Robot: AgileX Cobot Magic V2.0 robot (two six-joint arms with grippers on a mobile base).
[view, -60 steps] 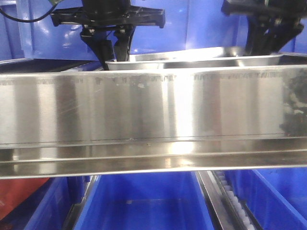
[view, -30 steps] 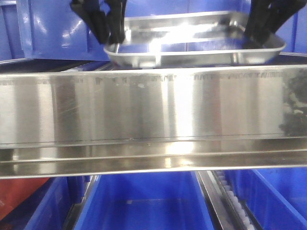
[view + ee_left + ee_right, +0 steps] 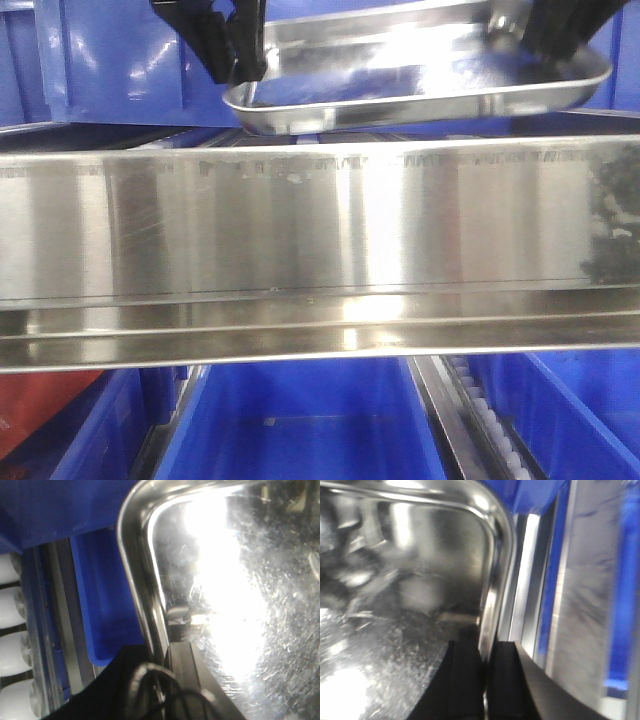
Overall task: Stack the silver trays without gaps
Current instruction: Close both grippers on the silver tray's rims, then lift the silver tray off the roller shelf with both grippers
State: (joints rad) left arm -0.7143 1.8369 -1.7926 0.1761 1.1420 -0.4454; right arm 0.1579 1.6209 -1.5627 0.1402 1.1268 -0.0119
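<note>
While left hand (image 3: 238, 72) and right hand (image 3: 555, 45) clench silver tray (image 3: 420, 100), shelf rail (image 3: 320, 220) fronts it.

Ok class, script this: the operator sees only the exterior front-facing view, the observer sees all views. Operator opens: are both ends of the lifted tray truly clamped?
Observer: On the right wrist view, the right gripper straddles the rim of the silver tray, one jaw inside, one outside, shut on it.
Operator: And the left?
Observer: The left gripper pinches the rim just past a rounded corner.
Operator: What's beside that corner?
Observer: A blue bin, then white rollers.
</note>
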